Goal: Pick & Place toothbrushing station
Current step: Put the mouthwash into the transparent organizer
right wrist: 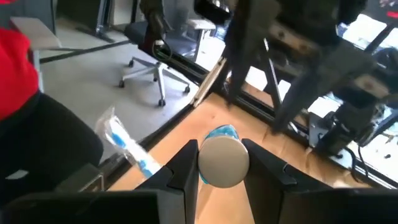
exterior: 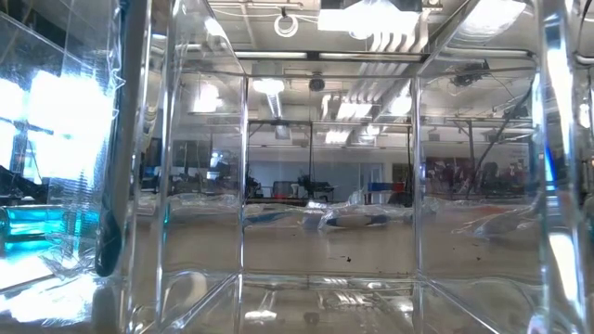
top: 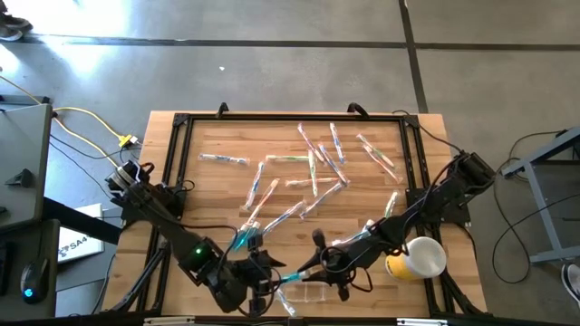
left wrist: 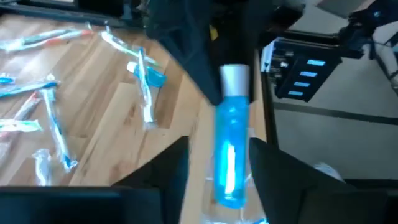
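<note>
Both grippers meeting over the clear organizer (top: 313, 294) at the near table edge, blue tube (left wrist: 231, 152) between them. Right gripper (right wrist: 222, 163) clenching the tube's silver cap end; left gripper (left wrist: 217, 168) straddling the blue body with fingers (left wrist: 273, 174) parted, not clearly touching. Wrapped toothbrushes (top: 313, 167) lying scattered far of the organizer, yellow-white cup (top: 415, 258) tipped just to its right.
</note>
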You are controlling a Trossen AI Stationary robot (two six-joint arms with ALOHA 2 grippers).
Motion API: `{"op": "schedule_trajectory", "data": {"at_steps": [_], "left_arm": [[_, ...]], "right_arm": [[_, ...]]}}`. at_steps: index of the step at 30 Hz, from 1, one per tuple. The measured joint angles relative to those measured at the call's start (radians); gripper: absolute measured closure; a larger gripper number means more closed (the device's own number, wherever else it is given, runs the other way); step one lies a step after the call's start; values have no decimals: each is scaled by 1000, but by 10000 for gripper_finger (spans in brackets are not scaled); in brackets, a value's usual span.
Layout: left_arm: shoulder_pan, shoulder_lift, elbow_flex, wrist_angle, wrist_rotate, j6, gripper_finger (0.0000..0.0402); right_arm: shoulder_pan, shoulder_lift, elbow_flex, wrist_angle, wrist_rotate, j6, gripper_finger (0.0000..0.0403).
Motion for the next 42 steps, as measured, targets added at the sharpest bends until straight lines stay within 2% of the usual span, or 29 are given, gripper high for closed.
{"op": "schedule_trajectory", "data": {"at_steps": [6, 10, 18, 25, 32, 38, 42], "left_arm": [[-13, 0, 0, -4, 1, 19, 197], [-16, 0, 0, -27, 13, 2, 197], [-15, 0, 0, -43, 58, -57, 197], [-21, 0, 0, -59, 59, -61, 197], [-28, 0, -1, -62, 60, -84, 197], [-39, 0, -1, -62, 57, -88, 197], [-40, 0, -1, -61, 57, -87, 197]], "right_arm": [[54, 0, 0, -55, 25, 49, 312], [92, 0, 1, -101, 109, 109, 312], [90, 0, 128, -402, 169, 346, 312], [86, 11, 152, -493, 130, 475, 312], [58, 46, 152, -479, 82, 489, 312], [32, 100, 151, -447, -20, 487, 312], [14, 125, 151, -455, -23, 491, 309]]}}
